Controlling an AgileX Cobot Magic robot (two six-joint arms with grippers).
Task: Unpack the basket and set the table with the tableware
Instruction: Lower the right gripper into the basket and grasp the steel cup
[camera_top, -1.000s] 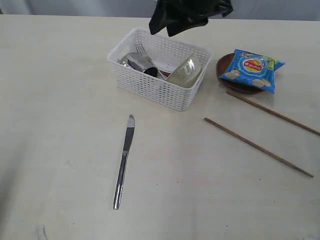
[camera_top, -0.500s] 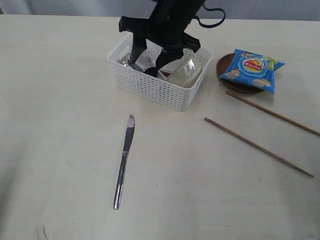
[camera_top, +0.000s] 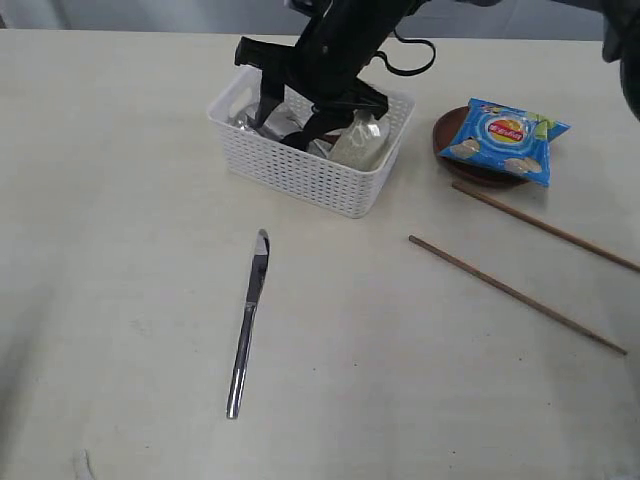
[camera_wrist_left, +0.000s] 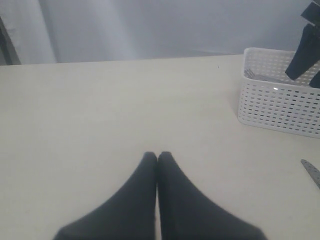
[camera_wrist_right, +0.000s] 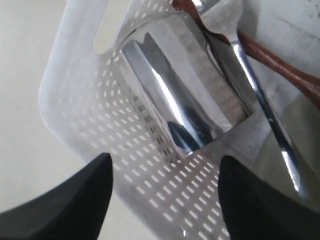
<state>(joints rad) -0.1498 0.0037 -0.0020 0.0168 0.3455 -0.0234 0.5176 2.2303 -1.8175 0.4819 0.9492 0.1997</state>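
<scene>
The right gripper (camera_top: 290, 112) reaches into the white basket (camera_top: 310, 178) with its jaws spread wide, and the steel cup (camera_wrist_right: 185, 100) lies on its side just ahead of the gap, beside the fork (camera_wrist_right: 260, 105). The left gripper (camera_wrist_left: 157, 157) is pressed shut over the table (camera_top: 120, 250), well apart from the basket.

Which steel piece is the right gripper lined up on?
The steel cup, lying on its side against the basket wall, centred ahead of the open right gripper. The fork lies off to one side; the knife is on the table.
</scene>
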